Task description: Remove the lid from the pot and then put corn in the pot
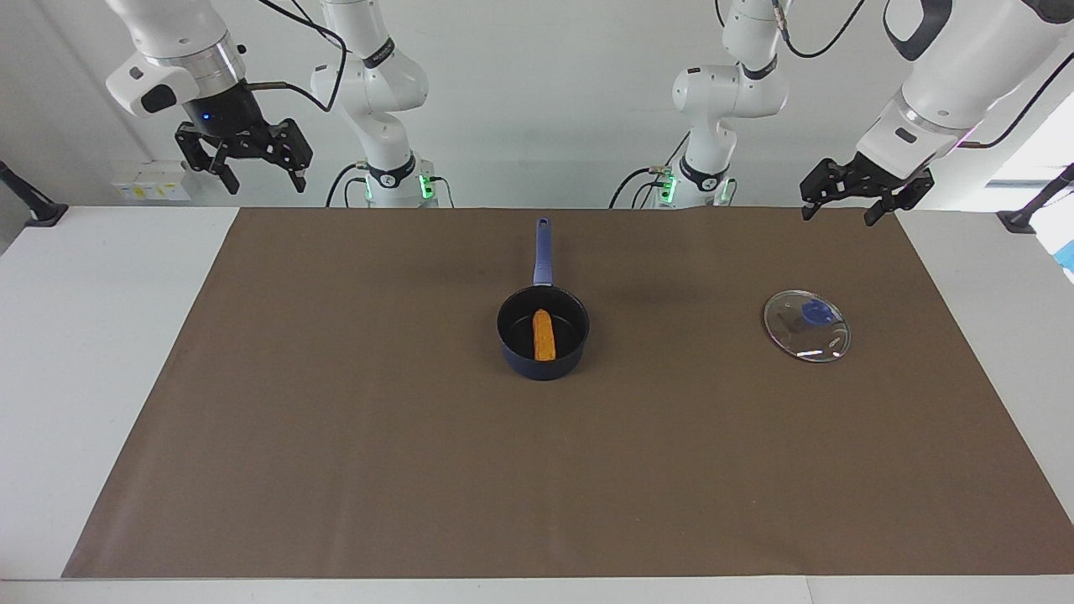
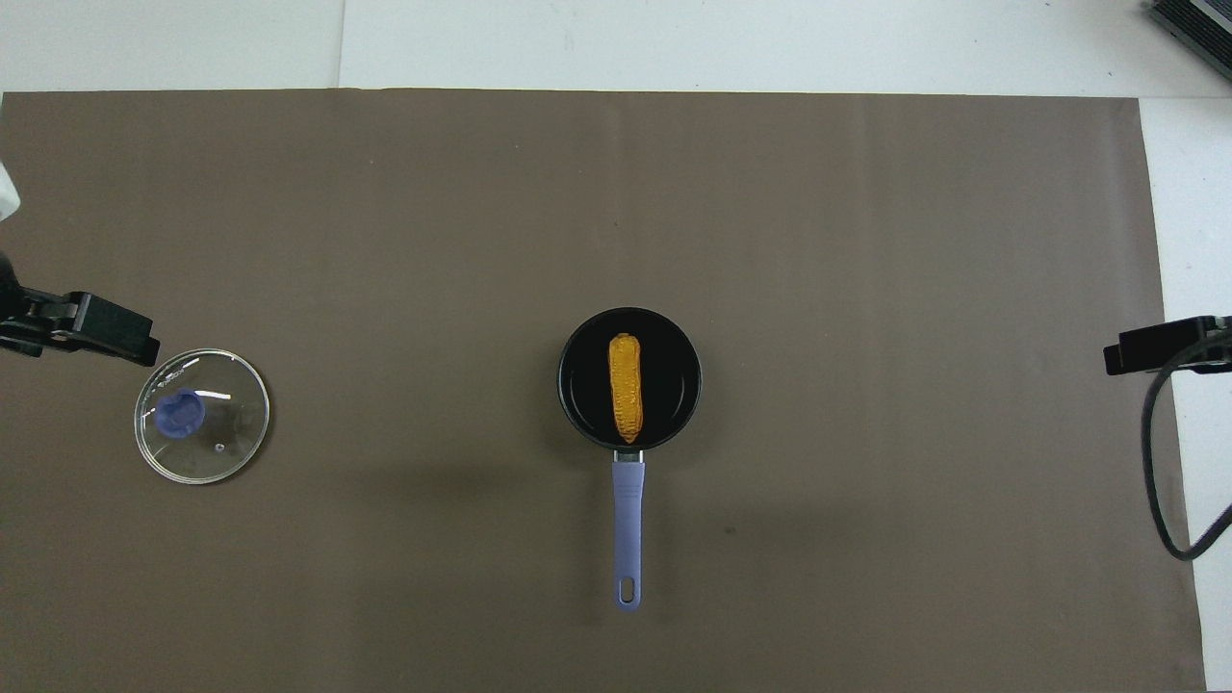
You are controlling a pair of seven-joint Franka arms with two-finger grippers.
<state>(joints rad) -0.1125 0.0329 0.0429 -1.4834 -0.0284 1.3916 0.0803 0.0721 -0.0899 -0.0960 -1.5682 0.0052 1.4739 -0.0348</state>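
The dark blue pot stands on the middle of the brown mat, its long blue handle pointing toward the robots. The orange-yellow corn lies inside the pot, and shows on its black bottom in the overhead view. The glass lid with its blue knob lies flat on the mat toward the left arm's end, apart from the pot. My left gripper hangs open and empty, raised over the mat's edge beside the lid. My right gripper hangs open and empty, raised over the right arm's end of the table.
The brown mat covers most of the white table. A black cable hangs by the right gripper. A dark object sits at the table's corner farthest from the robots.
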